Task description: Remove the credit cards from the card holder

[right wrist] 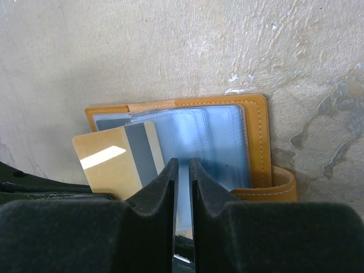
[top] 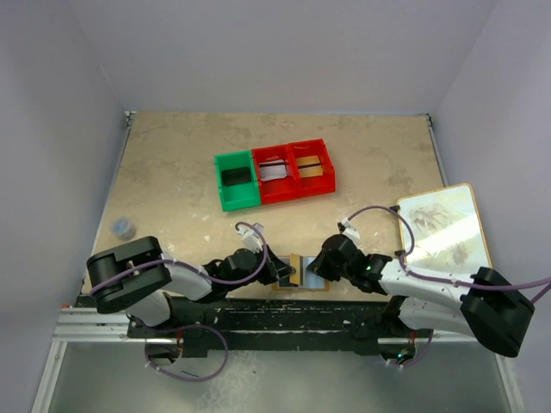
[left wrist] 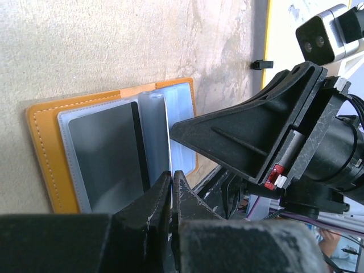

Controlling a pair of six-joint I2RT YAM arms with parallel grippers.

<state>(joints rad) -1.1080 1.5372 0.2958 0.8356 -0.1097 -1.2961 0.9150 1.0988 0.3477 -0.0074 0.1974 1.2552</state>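
Note:
The orange-tan card holder [top: 299, 258] lies open near the table's front edge, between both grippers. My left gripper [left wrist: 172, 176] is shut on the thin edge of a gold-tan credit card [right wrist: 108, 162] with a grey stripe, which sticks partly out of the blue-grey pockets. A dark card [left wrist: 111, 153] sits in a pocket of the other half. My right gripper [right wrist: 183, 165] is closed narrowly on a blue-grey pocket leaf of the card holder [right wrist: 259, 142]. Its tab clasp [right wrist: 281, 185] lies to the right.
A green bin [top: 237, 179] and two red bins [top: 293, 170] stand in a row at mid-table, with cards inside. A large white tan-edged board [top: 443, 225] lies at the right. A small blue-grey object [top: 124, 227] sits at the left.

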